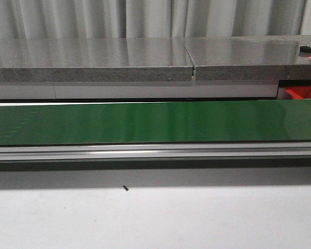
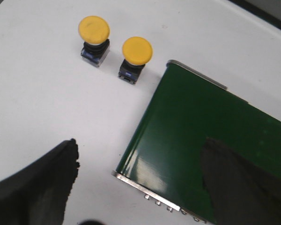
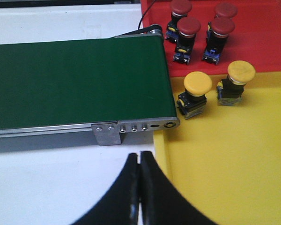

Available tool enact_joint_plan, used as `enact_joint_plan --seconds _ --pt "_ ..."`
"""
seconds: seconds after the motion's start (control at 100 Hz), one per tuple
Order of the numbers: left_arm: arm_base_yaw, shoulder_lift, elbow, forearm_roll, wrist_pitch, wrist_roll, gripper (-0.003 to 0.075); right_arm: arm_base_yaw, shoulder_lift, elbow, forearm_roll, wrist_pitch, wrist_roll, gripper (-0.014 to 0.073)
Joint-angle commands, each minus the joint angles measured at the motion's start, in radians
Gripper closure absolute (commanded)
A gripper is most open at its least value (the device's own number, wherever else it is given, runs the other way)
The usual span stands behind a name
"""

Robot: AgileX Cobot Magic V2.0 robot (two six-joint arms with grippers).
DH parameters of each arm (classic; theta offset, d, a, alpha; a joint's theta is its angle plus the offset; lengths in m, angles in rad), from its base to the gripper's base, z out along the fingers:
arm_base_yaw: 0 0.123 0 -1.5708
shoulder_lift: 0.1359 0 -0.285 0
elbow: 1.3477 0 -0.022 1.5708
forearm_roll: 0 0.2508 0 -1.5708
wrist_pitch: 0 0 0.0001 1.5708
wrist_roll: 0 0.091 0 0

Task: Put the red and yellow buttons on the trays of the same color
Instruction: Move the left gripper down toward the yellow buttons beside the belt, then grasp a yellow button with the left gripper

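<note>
Two yellow buttons (image 2: 94, 29) (image 2: 136, 50) stand on the white table beside the end of the green belt (image 2: 210, 136) in the left wrist view. My left gripper (image 2: 140, 173) hangs open above the belt's end, holding nothing. In the right wrist view, several red buttons (image 3: 188, 26) stand on the red tray (image 3: 267, 37), and two yellow buttons (image 3: 197, 84) (image 3: 240, 71) stand on the yellow tray (image 3: 234, 159). My right gripper (image 3: 140, 157) is shut and empty, over the table next to the yellow tray's edge. Neither gripper shows in the front view.
The green conveyor belt (image 1: 155, 122) runs across the front view on a metal frame (image 1: 155, 151). Behind it is a grey stone counter (image 1: 93, 59). A corner of a red tray (image 1: 303, 93) shows at the far right. A small dark screw (image 1: 125, 188) lies on the white table.
</note>
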Motion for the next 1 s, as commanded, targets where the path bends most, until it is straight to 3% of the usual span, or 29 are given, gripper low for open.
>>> enact_joint_plan --seconds 0.0,0.58,0.99 --pt "0.02 0.056 -0.089 -0.026 -0.004 -0.01 0.021 -0.001 -0.001 -0.026 -0.012 -0.061 0.001 0.0685" --pt "0.049 0.528 -0.506 0.001 0.045 -0.01 0.021 -0.001 -0.001 -0.026 -0.012 -0.061 0.001 0.0685" --pt "0.049 0.643 -0.57 0.032 -0.023 -0.01 0.021 -0.001 -0.001 -0.026 -0.012 -0.06 0.001 0.0685"
